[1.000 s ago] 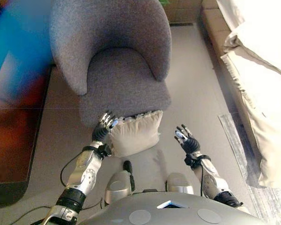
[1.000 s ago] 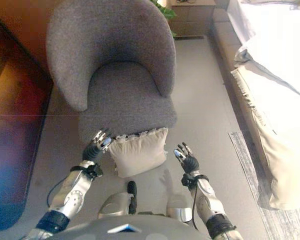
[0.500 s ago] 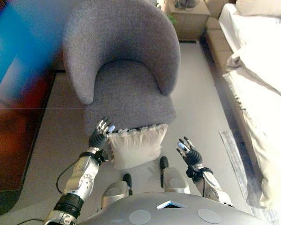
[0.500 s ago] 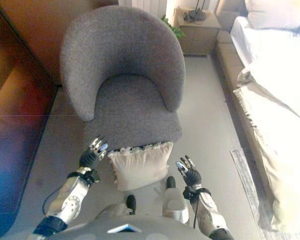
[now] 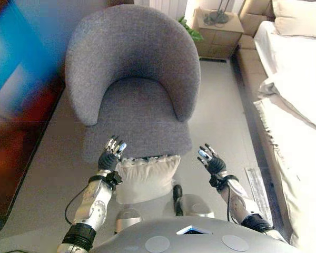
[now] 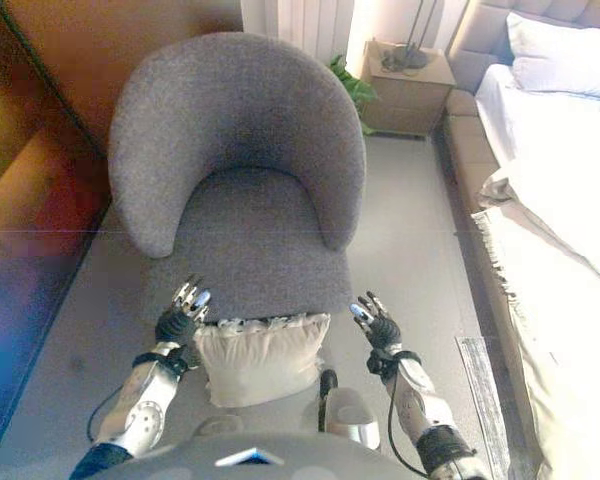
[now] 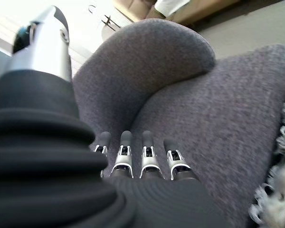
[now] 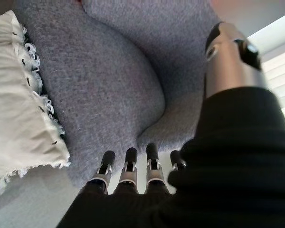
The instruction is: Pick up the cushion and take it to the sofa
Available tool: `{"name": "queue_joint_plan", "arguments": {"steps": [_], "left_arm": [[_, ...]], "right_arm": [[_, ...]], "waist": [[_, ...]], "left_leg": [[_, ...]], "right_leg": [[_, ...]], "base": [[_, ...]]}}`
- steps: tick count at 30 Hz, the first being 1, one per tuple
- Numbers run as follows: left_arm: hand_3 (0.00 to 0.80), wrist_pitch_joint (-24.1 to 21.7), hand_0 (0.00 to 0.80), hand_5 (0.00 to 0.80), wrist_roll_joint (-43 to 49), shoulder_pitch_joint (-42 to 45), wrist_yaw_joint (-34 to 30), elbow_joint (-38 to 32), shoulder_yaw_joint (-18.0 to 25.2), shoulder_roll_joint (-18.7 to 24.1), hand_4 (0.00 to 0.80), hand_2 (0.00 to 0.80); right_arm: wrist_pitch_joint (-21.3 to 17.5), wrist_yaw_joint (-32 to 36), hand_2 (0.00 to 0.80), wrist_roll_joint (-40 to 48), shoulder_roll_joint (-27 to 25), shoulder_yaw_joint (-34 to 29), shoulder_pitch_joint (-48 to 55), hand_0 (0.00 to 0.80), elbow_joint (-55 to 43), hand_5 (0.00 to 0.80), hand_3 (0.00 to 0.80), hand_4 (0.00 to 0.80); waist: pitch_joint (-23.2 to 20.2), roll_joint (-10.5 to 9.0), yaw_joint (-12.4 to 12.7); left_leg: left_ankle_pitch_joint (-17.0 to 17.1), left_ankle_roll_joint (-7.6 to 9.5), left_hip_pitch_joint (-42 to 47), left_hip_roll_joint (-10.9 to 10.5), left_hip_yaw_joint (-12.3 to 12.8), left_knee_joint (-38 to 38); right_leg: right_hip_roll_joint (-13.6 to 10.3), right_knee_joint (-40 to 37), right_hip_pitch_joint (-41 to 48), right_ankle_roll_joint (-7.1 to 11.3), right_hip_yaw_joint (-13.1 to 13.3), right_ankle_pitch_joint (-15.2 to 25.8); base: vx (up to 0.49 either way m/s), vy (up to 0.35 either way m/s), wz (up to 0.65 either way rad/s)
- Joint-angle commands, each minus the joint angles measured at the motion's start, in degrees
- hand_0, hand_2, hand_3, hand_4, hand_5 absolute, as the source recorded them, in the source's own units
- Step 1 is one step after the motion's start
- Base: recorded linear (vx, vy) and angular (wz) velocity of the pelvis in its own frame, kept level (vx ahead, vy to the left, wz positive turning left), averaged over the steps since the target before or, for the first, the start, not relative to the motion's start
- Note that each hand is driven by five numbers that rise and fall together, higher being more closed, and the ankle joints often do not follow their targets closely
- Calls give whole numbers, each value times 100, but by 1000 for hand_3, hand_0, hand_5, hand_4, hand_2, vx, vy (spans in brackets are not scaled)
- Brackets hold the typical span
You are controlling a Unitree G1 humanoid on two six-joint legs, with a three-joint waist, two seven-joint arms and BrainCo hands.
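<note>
While the cream cushion with its fringed edge leans against the front of the grey armchair on the floor, neither robot hand holds it. The left robot hand hovers just beside the cushion's upper left corner, fingers straight and spread. The right robot hand is raised off the cushion's right side, apart from it, fingers likewise extended. A bed with pale covers runs along the right, and a wooden nightstand stands beyond the armchair.
</note>
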Motion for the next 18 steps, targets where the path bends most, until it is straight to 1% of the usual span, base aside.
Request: {"name": "queue_joint_plan", "arguments": {"steps": [1,2,3,4,5,6,7,9,10,11,14,18], "left_arm": [[0,-225,0,0,-151,1,107,-543,124,-32,0,0],[0,-221,0,0,-130,10,98,-559,100,-43,0,0],[0,-229,0,0,-127,21,57,-568,80,-61,0,0],[0,-266,0,0,-141,6,54,-574,54,-56,0,0],[0,-261,0,0,-123,-31,87,-586,46,-56,0,0],[0,-229,0,0,-89,-89,97,-564,37,-50,0,0],[0,-196,0,0,-60,-193,45,-470,55,-38,0,0],[0,-199,0,0,3,-260,-88,-392,50,-24,0,0],[0,-193,0,0,26,-255,-83,-367,24,-16,0,0],[0,-231,0,0,68,-238,-118,-273,24,-52,0,0],[0,-342,0,0,204,-137,-149,-209,45,-22,0,0],[0,-422,0,0,210,-142,-176,-132,61,71,0,0]], "right_arm": [[22,65,0,-209,-153,-106,31,0,-501,0,0,0],[3,91,0,-190,-170,-148,36,0,-484,0,0,0],[-43,169,0,-133,-192,-185,38,0,-462,0,0,0],[-123,227,0,-131,-208,-177,36,0,-452,0,0,0],[-180,218,0,-166,-203,-157,24,0,-448,0,0,0],[-223,119,0,-171,-182,-133,-13,0,-431,0,0,0],[-243,37,0,-123,-179,-156,-16,0,-446,0,0,0],[-349,109,0,-42,-175,-210,70,0,-451,0,0,0],[-408,125,0,-54,-150,-236,107,0,-417,0,0,0],[-383,122,0,-67,-91,-257,154,0,-469,0,0,0],[-275,114,0,-197,-14,-239,353,0,-702,0,0,0],[-301,130,0,-247,9,-179,291,0,-600,0,0,0]], "waist": [[-122,-170,-48],[-110,-172,-20],[-97,-172,16],[-78,-115,85],[-47,-70,130],[-2,-3,166],[39,20,162],[42,17,136],[27,33,129],[-2,67,89],[-46,135,7],[-53,171,4]], "left_leg": [[1294,178,-817,-152,-256,1683],[1311,187,-929,-141,-260,1663],[1255,221,-999,-159,-273,1516],[1183,273,-1065,-323,-414,1036],[1144,291,-1113,-418,-468,748],[1195,266,-1173,-430,-454,444],[1275,219,-1276,-393,-387,458],[1070,229,-1197,-393,-270,209],[1052,231,-1119,-390,-232,16],[1064,245,-991,-380,-137,-214],[1018,318,-795,-420,64,-427],[915,400,-760,-523,168,-409]], "right_leg": [[-216,-229,390,53,233,221],[-213,-272,449,41,194,212],[-224,-304,481,49,163,196],[-185,-312,476,83,174,142],[-168,-304,472,103,169,103],[-133,-259,478,110,129,29],[-161,-249,506,113,36,-8],[-271,-270,537,150,-136,-31],[-319,-277,556,185,-221,-36],[-379,-286,574,246,-278,-24],[-500,-278,567,352,-313,-12],[-599,-343,577,419,-268,28]], "base": [[80,-91,-27],[74,-36,-27],[58,50,-26],[41,91,-24],[22,117,-24],[-13,101,-13],[-31,93,2],[-33,98,25],[7,127,20],[25,123,6],[22,125,-7],[-19,98,-3]]}}
